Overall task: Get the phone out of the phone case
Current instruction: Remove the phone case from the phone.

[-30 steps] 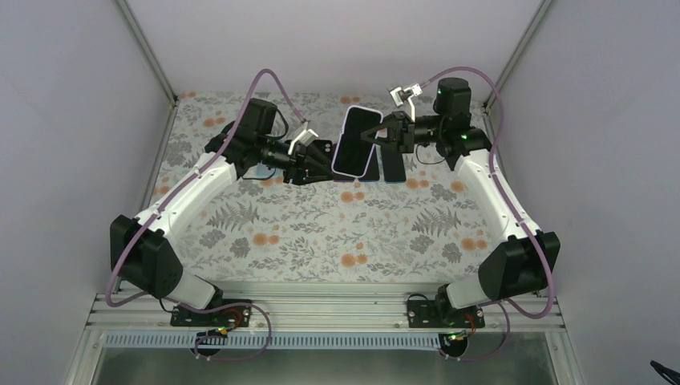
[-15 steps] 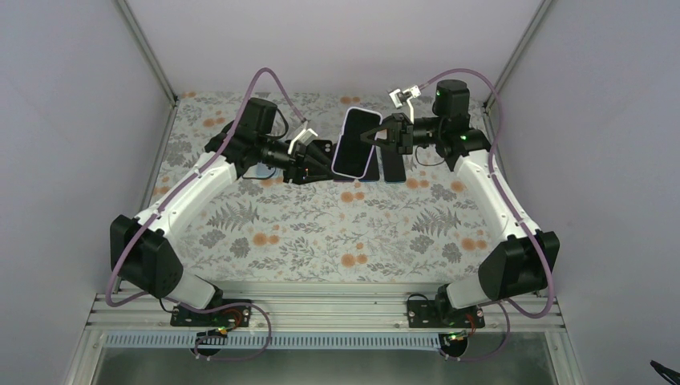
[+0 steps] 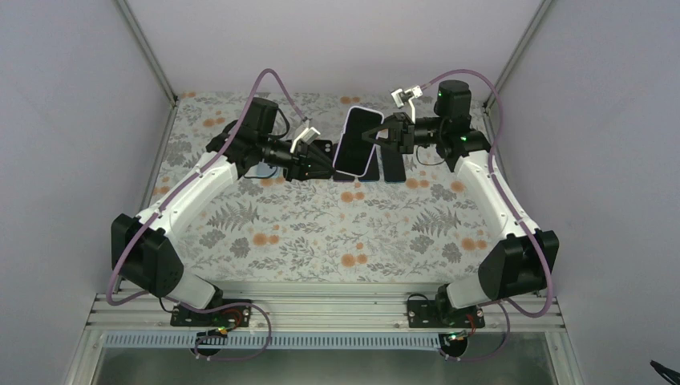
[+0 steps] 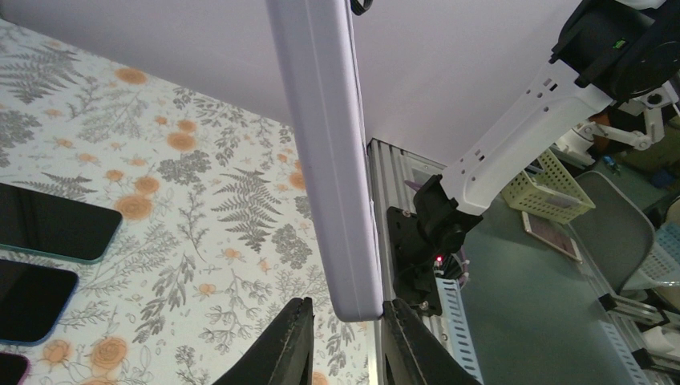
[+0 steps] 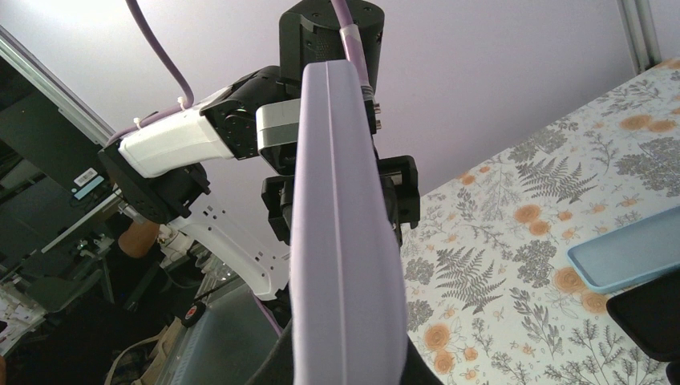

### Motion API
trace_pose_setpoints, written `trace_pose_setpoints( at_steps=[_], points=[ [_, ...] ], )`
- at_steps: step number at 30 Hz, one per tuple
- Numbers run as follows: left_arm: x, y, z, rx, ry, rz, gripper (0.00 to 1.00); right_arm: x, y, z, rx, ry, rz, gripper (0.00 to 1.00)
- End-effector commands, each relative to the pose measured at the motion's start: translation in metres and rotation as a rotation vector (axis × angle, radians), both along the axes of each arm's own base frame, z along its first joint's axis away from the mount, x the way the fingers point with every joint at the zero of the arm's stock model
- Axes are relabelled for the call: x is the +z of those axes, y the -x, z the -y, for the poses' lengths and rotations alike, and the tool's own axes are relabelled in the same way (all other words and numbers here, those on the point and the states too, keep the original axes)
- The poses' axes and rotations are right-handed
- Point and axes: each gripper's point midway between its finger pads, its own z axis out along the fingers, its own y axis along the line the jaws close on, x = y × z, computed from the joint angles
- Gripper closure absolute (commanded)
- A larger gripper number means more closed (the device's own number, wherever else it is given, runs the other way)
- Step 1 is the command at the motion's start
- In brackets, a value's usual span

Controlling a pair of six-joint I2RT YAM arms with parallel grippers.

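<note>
The phone in its lilac phone case (image 3: pixel 357 143) hangs in the air over the back of the floral table, dark screen facing up. My right gripper (image 3: pixel 377 136) is shut on its right side; in the right wrist view the case (image 5: pixel 341 265) fills the middle and hides most of my right gripper (image 5: pixel 342 365). My left gripper (image 3: pixel 325 164) is at the case's lower left end. In the left wrist view that end of the case (image 4: pixel 329 160) sits between the tips of my left gripper (image 4: pixel 346 309). The right finger (image 4: pixel 405 337) touches it; a gap shows at the left finger (image 4: pixel 293 337).
Under the lifted phone, dark phones lie on the floral table (image 3: pixel 321 233): one (image 3: pixel 393 167) at the right, three (image 4: pixel 48 224) (image 4: pixel 28 293) in the left wrist view. A light blue case (image 5: pixel 629 249) lies beside another dark phone. Purple cables loop over both arms.
My left gripper has stayed at the case's lower end and its jaws have narrowed around it. The right gripper and the phone have stayed in place.
</note>
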Motion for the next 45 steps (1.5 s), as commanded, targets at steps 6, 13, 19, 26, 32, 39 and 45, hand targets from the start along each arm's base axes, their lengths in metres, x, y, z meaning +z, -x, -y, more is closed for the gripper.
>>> trace_pose_setpoints(
  at_steps=[6, 13, 19, 26, 32, 39, 45],
  points=[
    [-0.011, -0.024, -0.001, 0.086, -0.04, 0.039, 0.82, 0.023, 0.038, 0.002, 0.164, -0.06, 0.005, 0.96],
    [-0.016, -0.027, -0.003, 0.1, -0.05, 0.028, 0.83, 0.024, 0.039, 0.002, 0.18, -0.062, -0.011, 0.96],
    [-0.022, -0.031, -0.006, 0.117, -0.058, 0.018, 0.86, 0.025, 0.043, 0.003, 0.183, -0.064, -0.007, 0.96],
    [-0.026, -0.036, -0.008, 0.138, -0.071, 0.015, 0.87, 0.025, 0.045, 0.004, 0.194, -0.066, -0.009, 0.96],
    [-0.032, -0.042, -0.011, 0.164, -0.087, 0.009, 0.88, 0.026, 0.048, 0.004, 0.205, -0.069, -0.008, 0.96],
    [-0.036, -0.048, -0.013, 0.185, -0.097, -0.002, 0.9, 0.028, 0.048, 0.005, 0.215, -0.072, -0.009, 0.96],
    [-0.041, -0.054, -0.016, 0.214, -0.113, -0.004, 0.91, 0.028, 0.048, 0.005, 0.218, -0.072, -0.013, 0.96]
  ],
)
